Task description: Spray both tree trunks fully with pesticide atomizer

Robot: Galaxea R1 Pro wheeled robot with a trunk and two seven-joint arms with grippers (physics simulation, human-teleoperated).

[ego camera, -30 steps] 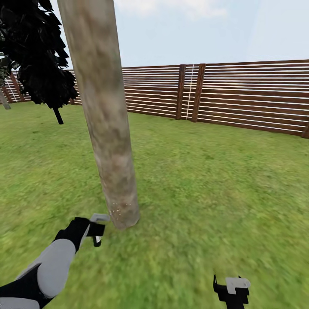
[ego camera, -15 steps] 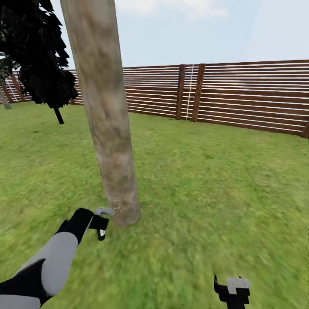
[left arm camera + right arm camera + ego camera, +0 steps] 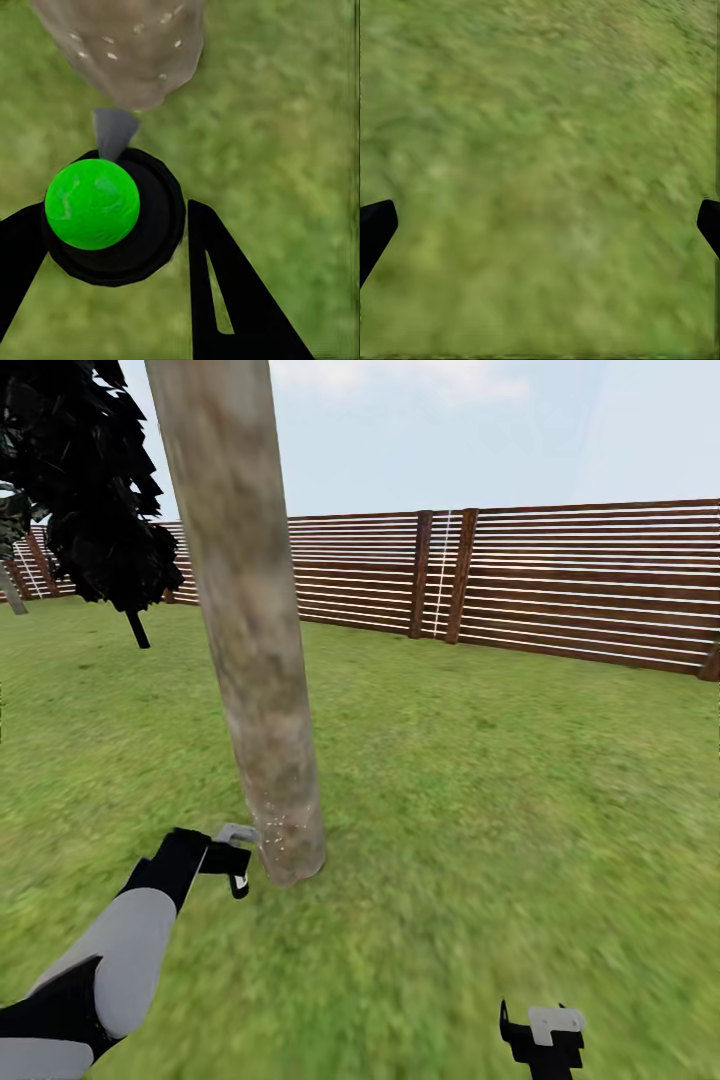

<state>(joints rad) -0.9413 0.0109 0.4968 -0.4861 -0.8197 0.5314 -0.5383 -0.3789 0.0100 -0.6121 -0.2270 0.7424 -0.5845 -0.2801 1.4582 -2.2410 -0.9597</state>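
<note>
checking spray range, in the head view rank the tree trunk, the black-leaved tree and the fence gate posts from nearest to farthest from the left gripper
1. Tree trunk: just ahead of the left gripper, its base speckled with white pesticide.
2. Black-leaved tree: well beyond, far left on the lawn.
3. Fence gate posts: farthest, at the back, right of the trunk.

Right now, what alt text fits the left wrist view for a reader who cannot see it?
The left tool holds the atomizer, black with a green cap, its grey nozzle aimed at the base of a grey-brown tree trunk flecked with white specks. Green grass lies all around.
</note>
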